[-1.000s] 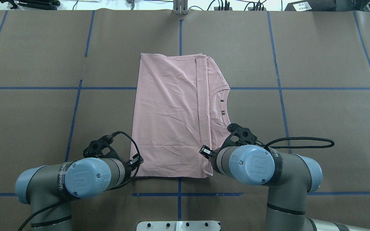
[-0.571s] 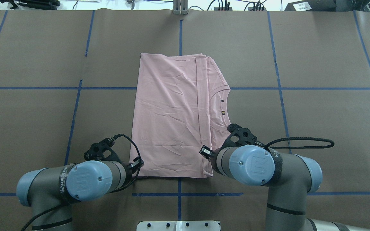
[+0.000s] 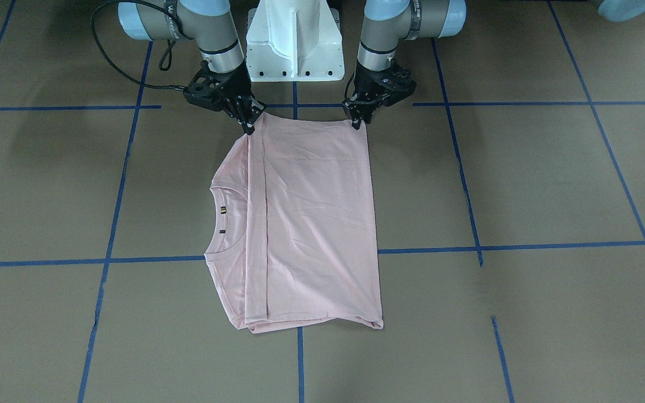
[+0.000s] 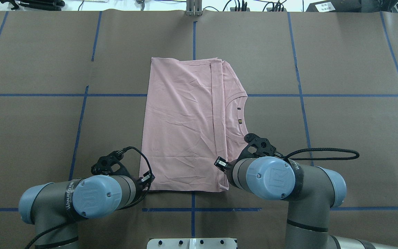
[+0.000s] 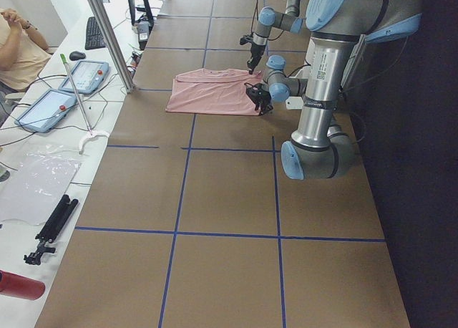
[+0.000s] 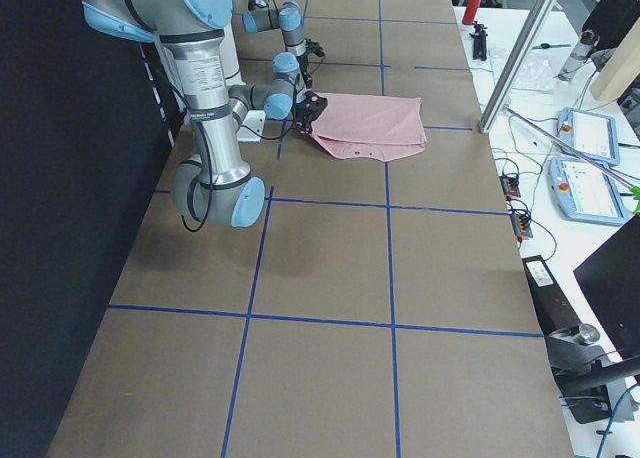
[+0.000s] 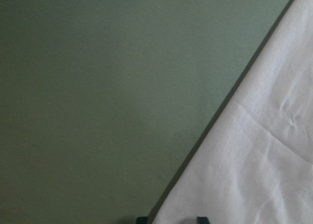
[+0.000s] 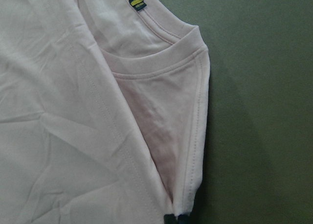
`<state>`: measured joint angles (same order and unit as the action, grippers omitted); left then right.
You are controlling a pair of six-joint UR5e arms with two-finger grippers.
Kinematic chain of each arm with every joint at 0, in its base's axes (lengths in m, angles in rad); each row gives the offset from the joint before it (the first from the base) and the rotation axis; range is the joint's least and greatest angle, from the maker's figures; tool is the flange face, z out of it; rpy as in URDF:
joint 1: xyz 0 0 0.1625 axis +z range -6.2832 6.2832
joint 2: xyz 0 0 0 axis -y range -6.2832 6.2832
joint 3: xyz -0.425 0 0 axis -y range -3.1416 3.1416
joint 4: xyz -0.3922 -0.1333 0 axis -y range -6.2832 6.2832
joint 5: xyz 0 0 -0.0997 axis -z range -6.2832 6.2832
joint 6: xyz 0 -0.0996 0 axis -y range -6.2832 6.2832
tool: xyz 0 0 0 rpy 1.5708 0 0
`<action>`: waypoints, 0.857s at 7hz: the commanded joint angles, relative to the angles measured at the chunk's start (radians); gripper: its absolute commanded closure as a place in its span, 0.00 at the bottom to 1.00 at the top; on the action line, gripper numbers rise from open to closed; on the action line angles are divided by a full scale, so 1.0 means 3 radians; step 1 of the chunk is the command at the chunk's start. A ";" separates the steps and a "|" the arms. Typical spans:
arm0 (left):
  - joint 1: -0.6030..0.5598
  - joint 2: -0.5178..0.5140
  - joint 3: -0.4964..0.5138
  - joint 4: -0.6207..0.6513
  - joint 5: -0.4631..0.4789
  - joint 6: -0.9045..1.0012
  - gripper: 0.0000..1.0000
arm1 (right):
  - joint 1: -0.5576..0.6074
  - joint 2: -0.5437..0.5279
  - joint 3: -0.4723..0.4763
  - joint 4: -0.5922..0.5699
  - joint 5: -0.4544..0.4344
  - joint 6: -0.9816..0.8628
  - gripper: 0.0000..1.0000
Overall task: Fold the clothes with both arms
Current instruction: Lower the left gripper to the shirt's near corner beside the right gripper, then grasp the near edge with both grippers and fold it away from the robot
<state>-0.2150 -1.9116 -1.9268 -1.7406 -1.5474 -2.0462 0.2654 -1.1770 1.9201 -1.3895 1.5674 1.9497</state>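
First, the left arm (image 4: 64,200) reaches low over the counter (image 4: 29,131), with its tool at the near left corner of the shirt (image 4: 181,128). In the left wrist camera two dark fingertips (image 7: 201,219) show apart, and the corner of the cloth lies between them. So the left jaws stand open, not pinched.

The shirt lies flat in the middle of the counter. It is pink and folded lengthwise into a long strip that runs away from the robot, across a blue tape line (image 4: 47,94). Its collar (image 8: 171,45) faces the robot's right and has a small label (image 4: 240,121) inside it. A folded layer covers the rest.

On the right, the right arm (image 4: 288,180) bends down to the near right corner, beside the collar. Its wrist camera shows the fingertips (image 8: 176,218) together on the shirt's stitched edge, so the right jaws are closed, gripping the shirt.
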 commanded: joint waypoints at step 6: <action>0.0006 -0.0106 -0.1401 0.0834 -0.0001 -0.0041 1.00 | 0.0096 -0.0274 0.0851 -0.0011 0.0047 0.0010 1.00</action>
<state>-0.2050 -1.9239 -2.1924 -1.5892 -1.5462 -2.0584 0.2771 -1.2223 2.0406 -1.3891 1.5696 1.9542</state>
